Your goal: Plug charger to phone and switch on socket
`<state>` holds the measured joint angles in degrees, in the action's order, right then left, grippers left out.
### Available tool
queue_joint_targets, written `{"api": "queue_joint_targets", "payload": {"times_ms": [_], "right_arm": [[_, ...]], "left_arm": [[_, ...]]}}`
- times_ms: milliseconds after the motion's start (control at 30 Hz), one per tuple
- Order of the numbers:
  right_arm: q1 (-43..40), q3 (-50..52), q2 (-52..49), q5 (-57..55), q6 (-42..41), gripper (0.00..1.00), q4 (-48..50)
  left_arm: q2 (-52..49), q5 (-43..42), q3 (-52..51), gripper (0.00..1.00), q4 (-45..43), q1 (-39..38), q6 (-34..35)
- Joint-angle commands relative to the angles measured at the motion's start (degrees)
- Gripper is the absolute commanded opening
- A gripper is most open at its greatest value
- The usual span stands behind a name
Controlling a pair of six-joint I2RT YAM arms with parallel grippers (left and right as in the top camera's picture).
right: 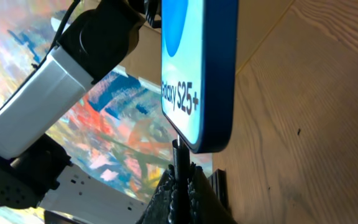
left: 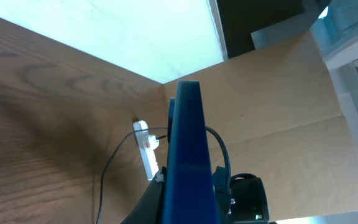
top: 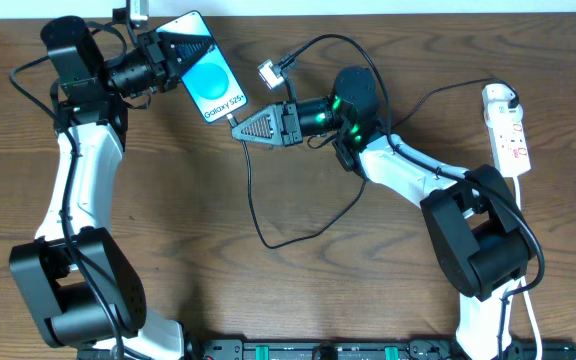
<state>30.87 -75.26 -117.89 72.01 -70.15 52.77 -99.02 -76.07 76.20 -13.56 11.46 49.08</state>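
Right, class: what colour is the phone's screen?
Pale blue, with dark lettering; the phone shows best in the overhead view.

We see the phone with a glossy, glass-smooth screen and a satin blue edge, and the table around it is brown wood grain with a dull, matt finish. At the phone's lower end, the right gripper has fingers of black plastic with a ridged, rough face, and the charger trailing from there looks like thin matt black rubber. Well right of the phone in the overhead view, the socket is smooth white plastic with a slight gloss.
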Motion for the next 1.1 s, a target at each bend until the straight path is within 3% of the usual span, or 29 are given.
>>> {"api": "queue_joint_targets", "payload": {"times_ms": [0, 1067], "right_arm": [[-0.5, -0.4, 0.2, -7.0, -2.2, 0.01, 0.4], [-0.4, -0.4, 0.2, -8.5, -9.6, 0.01, 6.8]], "left_arm": [[0.2, -2.5, 0.9, 0.07, -0.2, -0.8, -0.4], [0.2, -9.9, 0.9, 0.07, -0.2, -1.7, -4.1]]}}
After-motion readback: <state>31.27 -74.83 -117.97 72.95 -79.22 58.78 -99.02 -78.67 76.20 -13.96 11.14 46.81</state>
